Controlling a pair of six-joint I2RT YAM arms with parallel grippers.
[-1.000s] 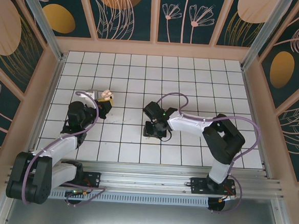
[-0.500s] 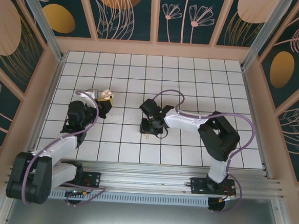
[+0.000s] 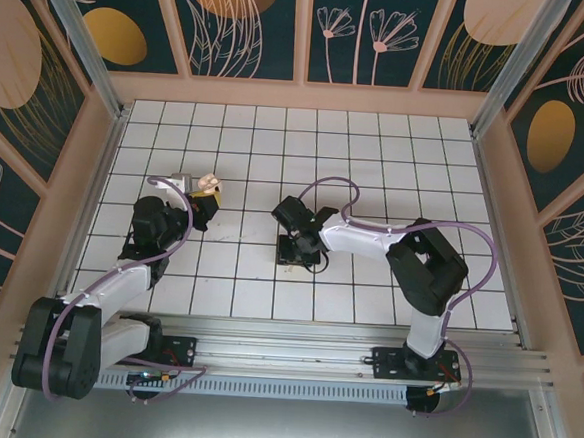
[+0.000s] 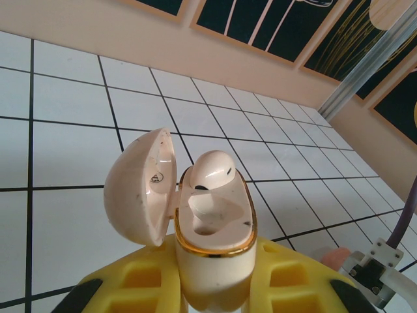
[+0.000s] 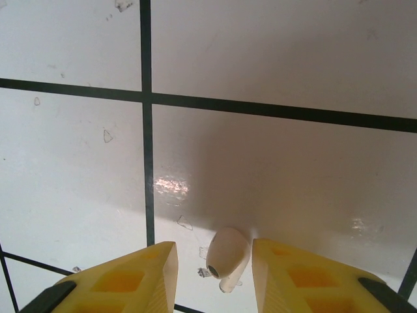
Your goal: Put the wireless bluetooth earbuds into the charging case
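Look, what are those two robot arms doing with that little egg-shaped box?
The left gripper is holding a cream charging case with its lid flipped open, and one earbud already sits inside. The right gripper is down at the table, its fingers on either side of a second earbud lying there, not yet closed on it.

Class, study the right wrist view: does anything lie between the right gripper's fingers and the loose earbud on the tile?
Nothing visible does. The earbud lies on the white tile between the right gripper's open fingers, close to one, with bare tile showing before the other.
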